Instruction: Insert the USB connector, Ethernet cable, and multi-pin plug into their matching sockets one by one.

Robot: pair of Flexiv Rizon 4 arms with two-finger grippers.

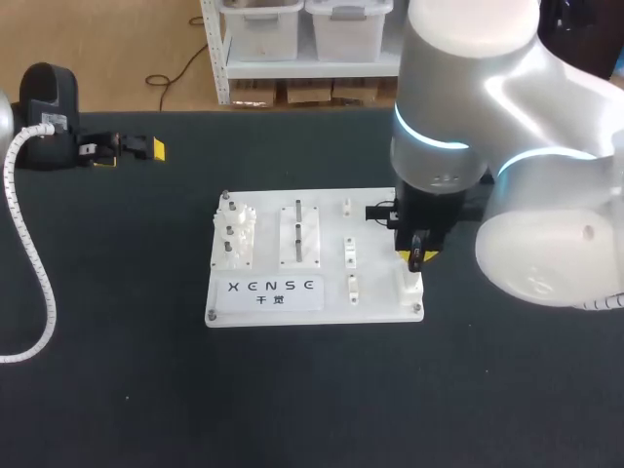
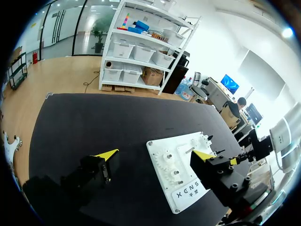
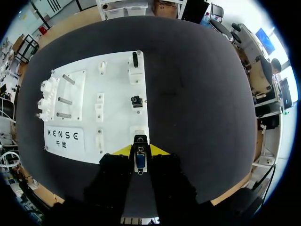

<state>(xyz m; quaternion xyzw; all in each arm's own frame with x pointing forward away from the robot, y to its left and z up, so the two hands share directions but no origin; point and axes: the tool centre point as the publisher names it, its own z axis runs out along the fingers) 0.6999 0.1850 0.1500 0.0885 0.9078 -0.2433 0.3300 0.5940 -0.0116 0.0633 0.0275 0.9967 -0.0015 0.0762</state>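
**Multi-pin plug held at corner socket**

The multi-pin plug [image 3: 140, 159] is clamped between the right gripper's [image 3: 140, 151] fingers. Its tip is at the white socket block [image 1: 409, 286] on the white board's [image 1: 268, 244] near right corner; whether it is seated cannot be told. The left gripper [image 2: 154, 155] stands spread wide, well apart at the black table's [image 1: 292, 390] far left.

Broad table [image 1: 117, 390], matte black top

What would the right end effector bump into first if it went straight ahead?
Most likely the white socket on the board, directly ahead of the right end effector; the plug it grips would touch first.
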